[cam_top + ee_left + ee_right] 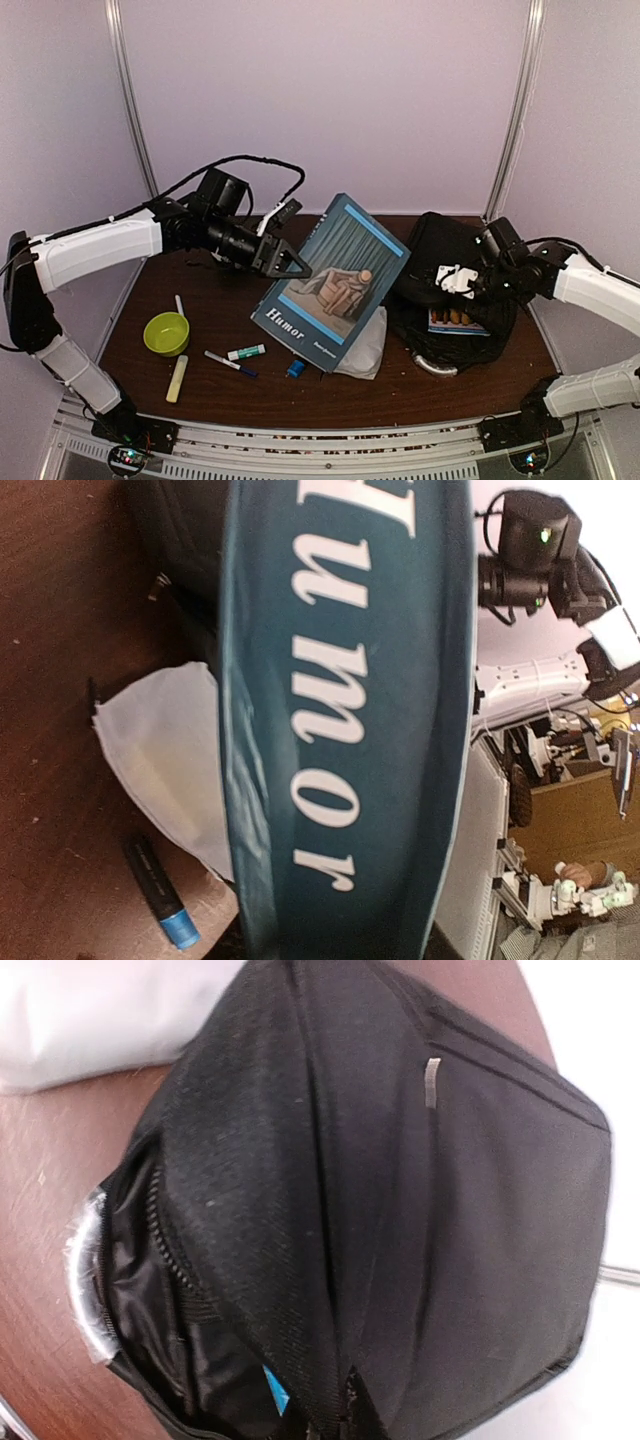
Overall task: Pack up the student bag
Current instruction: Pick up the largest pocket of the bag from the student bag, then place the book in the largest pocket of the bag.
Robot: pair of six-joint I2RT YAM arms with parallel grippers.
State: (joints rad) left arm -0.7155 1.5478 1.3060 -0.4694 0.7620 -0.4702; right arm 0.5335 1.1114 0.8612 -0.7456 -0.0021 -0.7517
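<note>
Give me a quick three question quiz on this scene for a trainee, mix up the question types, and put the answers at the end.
1. True or false: the teal book lies flat on the table.
2. Which word is printed on its cover? A Humor, B History, C Horror.
3. Fill in: the bowl on the left arm's side is ____ in colour.
Key: 1 false, the left claw holds it up, tilted. 2 A. 3 green.
</note>
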